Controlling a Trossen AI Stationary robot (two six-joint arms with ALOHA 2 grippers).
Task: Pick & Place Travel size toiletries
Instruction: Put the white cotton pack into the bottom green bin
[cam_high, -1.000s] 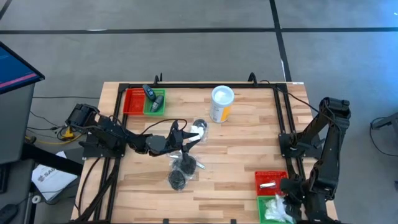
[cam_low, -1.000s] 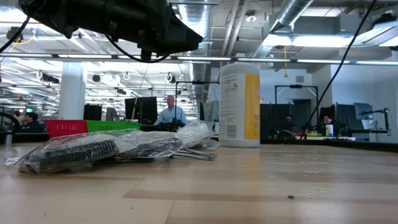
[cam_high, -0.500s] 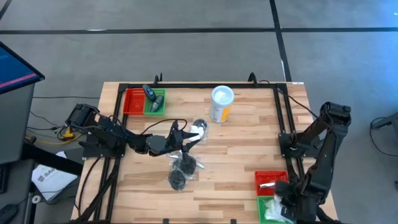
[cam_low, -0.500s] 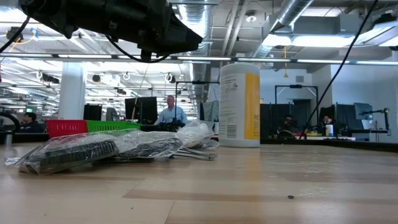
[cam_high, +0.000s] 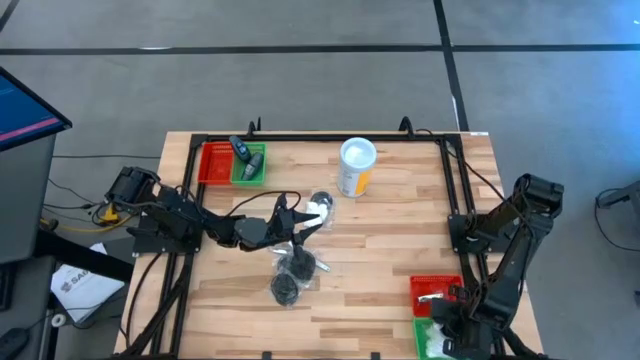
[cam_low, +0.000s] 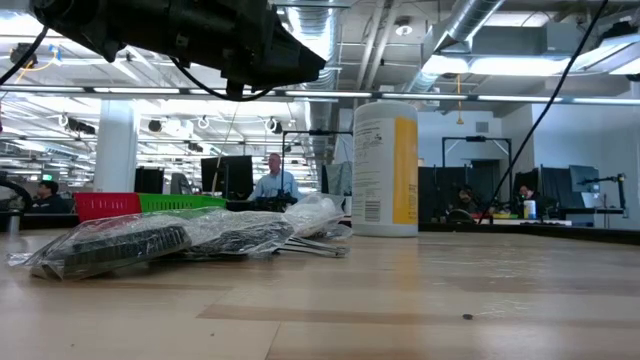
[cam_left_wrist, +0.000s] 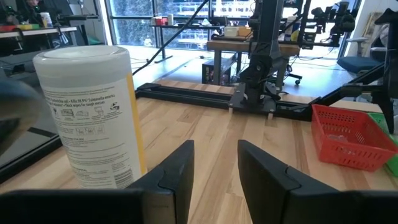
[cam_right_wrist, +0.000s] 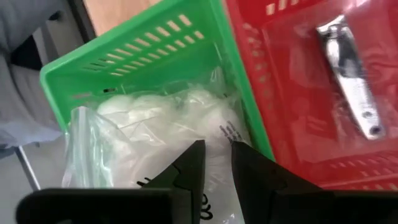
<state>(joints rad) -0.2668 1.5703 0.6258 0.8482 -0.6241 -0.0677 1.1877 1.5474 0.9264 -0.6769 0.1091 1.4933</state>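
A tall white-and-yellow canister (cam_high: 355, 169) with a white lid is seen standing toward the far middle of the wooden table (cam_high: 390, 240), just beyond the cluster of toiletries. Two dark round pucks (cam_high: 290, 275) in crinkled clear wrap are laid at mid-table, with a white packet (cam_high: 320, 209) beside the left gripper (cam_high: 305, 224). That gripper is held well above the pile, its fingers parted by a narrow gap with nothing between them, the canister looming close in its wrist view.

At the far left corner, a red basket (cam_high: 214, 163) and a green basket (cam_high: 250, 165) of slotted plastic are set side by side, two small dark items (cam_high: 241, 151) lying in the green one.

At the near right, the right gripper (cam_high: 447, 322) is poised over a green basket (cam_right_wrist: 134, 68) stuffed with bagged white packets (cam_right_wrist: 168, 124); its fingers are nearly closed, empty. A shiny metal piece (cam_right_wrist: 348, 74) is seen in the adjoining red basket (cam_right_wrist: 298, 93).

Since a second ago, the right arm has been shifted further over these baskets; the left is unmoved.
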